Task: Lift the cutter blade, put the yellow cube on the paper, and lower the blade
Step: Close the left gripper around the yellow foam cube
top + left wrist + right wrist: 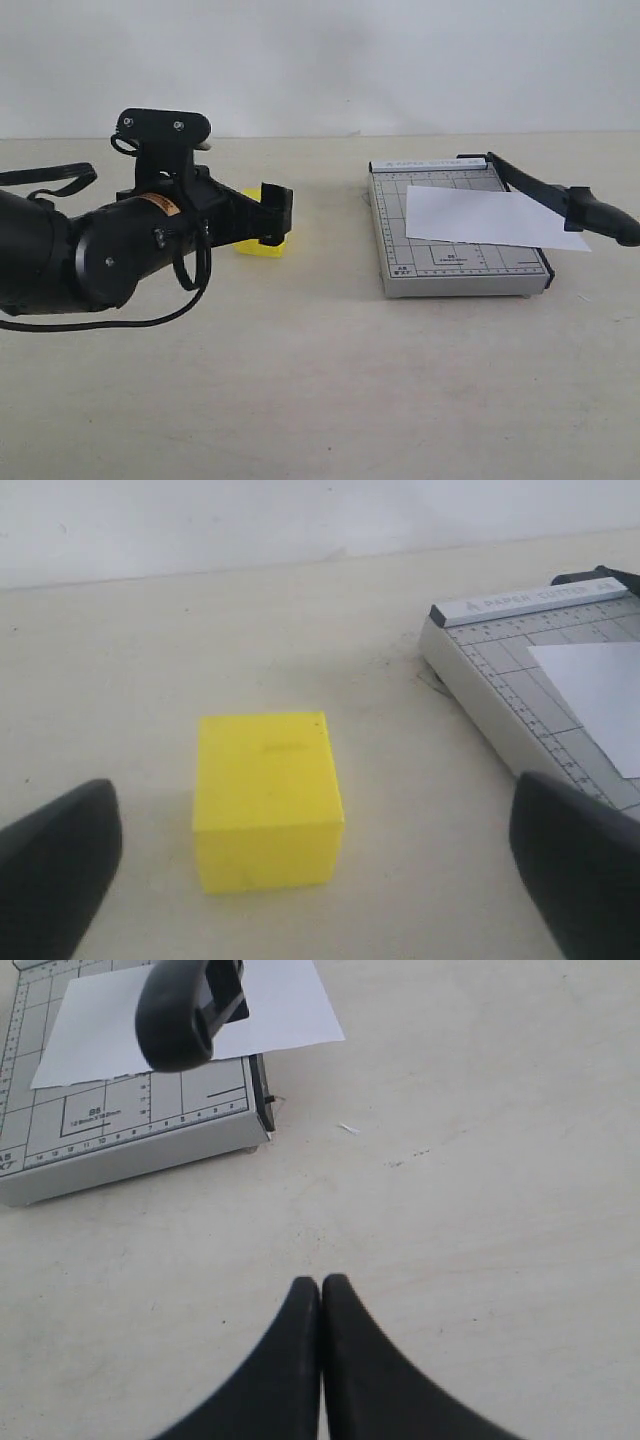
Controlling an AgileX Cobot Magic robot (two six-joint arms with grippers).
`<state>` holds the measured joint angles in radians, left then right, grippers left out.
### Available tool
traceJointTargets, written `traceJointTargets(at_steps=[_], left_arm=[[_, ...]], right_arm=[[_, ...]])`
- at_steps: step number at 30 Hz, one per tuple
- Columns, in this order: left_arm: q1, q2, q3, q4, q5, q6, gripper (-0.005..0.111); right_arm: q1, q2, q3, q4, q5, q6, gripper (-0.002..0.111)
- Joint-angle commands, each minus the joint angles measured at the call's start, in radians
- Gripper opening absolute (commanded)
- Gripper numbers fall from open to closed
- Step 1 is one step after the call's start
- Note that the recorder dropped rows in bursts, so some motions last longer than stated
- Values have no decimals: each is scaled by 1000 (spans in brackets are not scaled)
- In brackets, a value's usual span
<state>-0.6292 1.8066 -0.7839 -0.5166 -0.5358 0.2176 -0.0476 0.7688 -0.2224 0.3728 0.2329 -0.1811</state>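
The yellow cube rests on the table, left of the grey cutter base. In the exterior view the cube is partly hidden behind my left gripper. That left gripper is open, with one finger on each side of the cube and neither touching it. The white paper lies skewed on the base, one corner hanging over the right edge. The black cutter blade is tilted up, its handle in the air above the paper. My right gripper is shut and empty over bare table near the cutter's front corner.
The cutter base stands to the right of the cube with a strip of bare table between them. A pale wall closes the back of the table. A black cable trails from the left arm.
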Motion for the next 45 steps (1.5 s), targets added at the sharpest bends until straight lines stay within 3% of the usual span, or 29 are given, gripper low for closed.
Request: traceJointTargets(at_steps=[1, 18, 26, 34, 45], left_arm=[[2, 68, -41, 6, -24, -27, 110], [17, 372, -257, 23, -69, 42, 110], [19, 367, -272, -83, -74, 44, 110], [19, 319, -272, -270, -173, 188, 110], [27, 382, -299, -243, -188, 201, 110]], right_arm=[[0, 0, 1, -3, 0, -1, 0], [0, 0, 1, -1, -2, 25, 0], [0, 0, 1, -1, 1, 25, 0], [0, 0, 1, -1, 1, 25, 0], [0, 0, 1, -1, 3, 25, 0]])
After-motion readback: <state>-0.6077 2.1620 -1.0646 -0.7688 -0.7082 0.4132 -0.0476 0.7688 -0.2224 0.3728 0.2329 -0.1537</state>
